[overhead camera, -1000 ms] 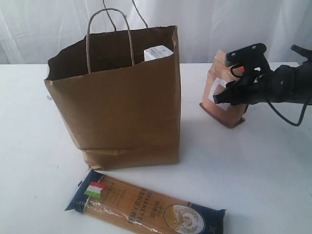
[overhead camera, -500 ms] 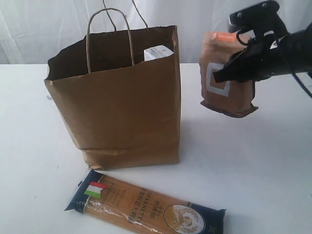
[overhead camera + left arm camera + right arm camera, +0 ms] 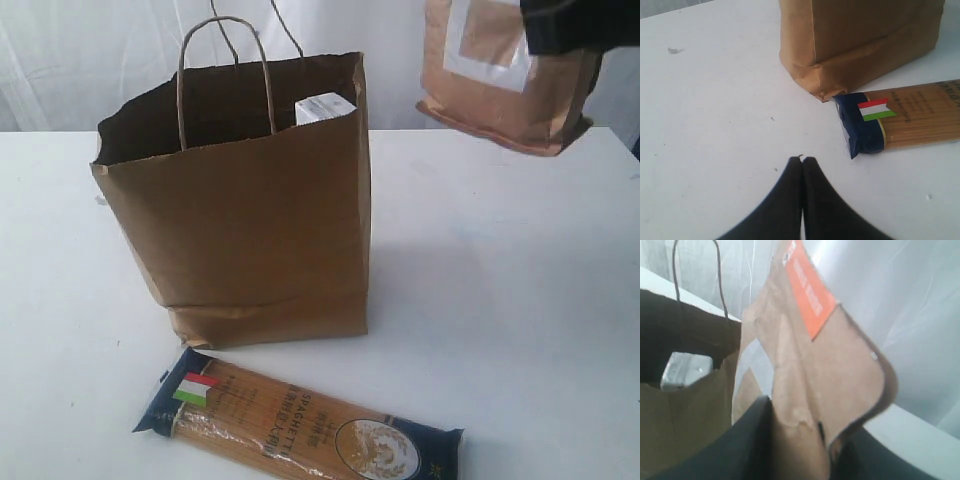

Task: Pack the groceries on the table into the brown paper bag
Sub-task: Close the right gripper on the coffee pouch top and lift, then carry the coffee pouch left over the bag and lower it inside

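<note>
The brown paper bag (image 3: 240, 200) stands open on the white table (image 3: 500, 300), with a small white carton (image 3: 325, 107) showing inside near its right wall. The long spaghetti packet (image 3: 300, 425) lies flat in front of the bag. My right gripper (image 3: 805, 440) is shut on the brown pouch (image 3: 500, 75), which hangs high in the air to the right of the bag's mouth. The right wrist view shows the pouch (image 3: 810, 365) beside the bag's rim (image 3: 685, 410). My left gripper (image 3: 802, 160) is shut and empty, low over the table near the packet's blue end (image 3: 862, 130). Jar, can and bottle are out of view.
White curtains hang behind the table. The bag's twisted handles (image 3: 225, 70) stick up above its rim. Bare table surface lies right of the bag and around the left gripper.
My right gripper has lifted the brown pouch off the table, up toward the top of the exterior view. The bag, carton and spaghetti packet have not moved.
</note>
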